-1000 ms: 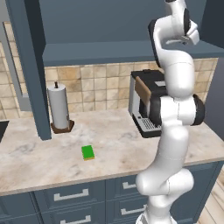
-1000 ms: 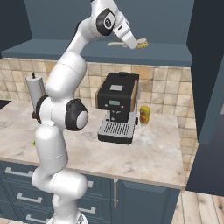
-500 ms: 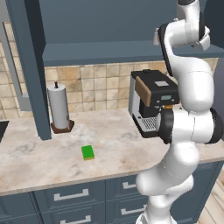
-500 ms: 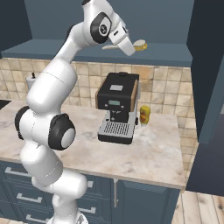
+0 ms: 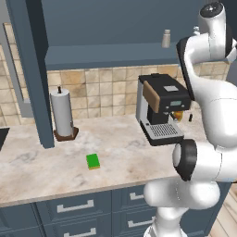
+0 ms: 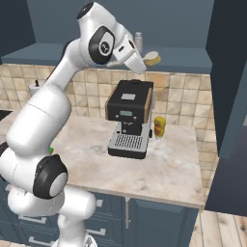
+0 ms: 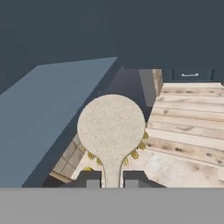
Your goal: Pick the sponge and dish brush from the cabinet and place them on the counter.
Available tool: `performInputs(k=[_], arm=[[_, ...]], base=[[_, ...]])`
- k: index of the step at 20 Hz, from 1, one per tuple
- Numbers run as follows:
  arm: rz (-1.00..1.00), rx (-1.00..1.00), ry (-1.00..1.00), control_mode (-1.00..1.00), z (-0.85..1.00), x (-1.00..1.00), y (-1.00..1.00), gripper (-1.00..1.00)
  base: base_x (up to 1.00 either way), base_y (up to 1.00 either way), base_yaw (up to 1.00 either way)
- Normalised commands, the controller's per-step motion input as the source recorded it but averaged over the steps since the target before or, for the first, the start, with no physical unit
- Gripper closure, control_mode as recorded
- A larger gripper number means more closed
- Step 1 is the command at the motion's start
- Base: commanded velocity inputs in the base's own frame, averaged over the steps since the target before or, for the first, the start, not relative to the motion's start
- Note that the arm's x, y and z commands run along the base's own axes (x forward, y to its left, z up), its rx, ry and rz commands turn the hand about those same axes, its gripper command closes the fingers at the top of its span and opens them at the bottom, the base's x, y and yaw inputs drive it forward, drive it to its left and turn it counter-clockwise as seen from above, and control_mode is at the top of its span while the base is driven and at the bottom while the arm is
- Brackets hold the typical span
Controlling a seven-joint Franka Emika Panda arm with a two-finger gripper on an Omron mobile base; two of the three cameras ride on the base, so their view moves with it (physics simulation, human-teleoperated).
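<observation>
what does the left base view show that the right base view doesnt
The left base view alone shows the green sponge lying flat on the counter and the paper towel roll in full. The right base view alone shows the gripper shut on the dish brush, held up by the cabinet shelf, and the yellow bottle in full. Both share the coffee machine, the grey shaker and the counter.

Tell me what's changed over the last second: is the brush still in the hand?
Yes. The hand stays shut on the dish brush and has carried it down and outward from the cabinet shelf, with the arm swinging to a new pose. Unchanged: the sponge lies on the counter, and the coffee machine and paper towel roll stand where they were.
</observation>
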Motion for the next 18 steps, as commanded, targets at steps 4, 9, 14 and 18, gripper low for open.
performInputs(k=[4,9,14,18], arm=[[0.0,-0.04,0.0,-1.0,0.0,-0.71,0.0,1.0],[0.0,-0.03,0.0,-1.0,0.0,-0.71,0.0,1.0],[0.0,0.0,0.0,-1.0,-0.2,-0.7,0.0,1.0],[0.0,0.0,0.0,-1.0,-0.42,-0.63,0.0,1.0]], base=[[0.0,0.0,0.0],[0.0,0.0,0.0],[0.0,0.0,0.0],[0.0,0.0,0.0]])
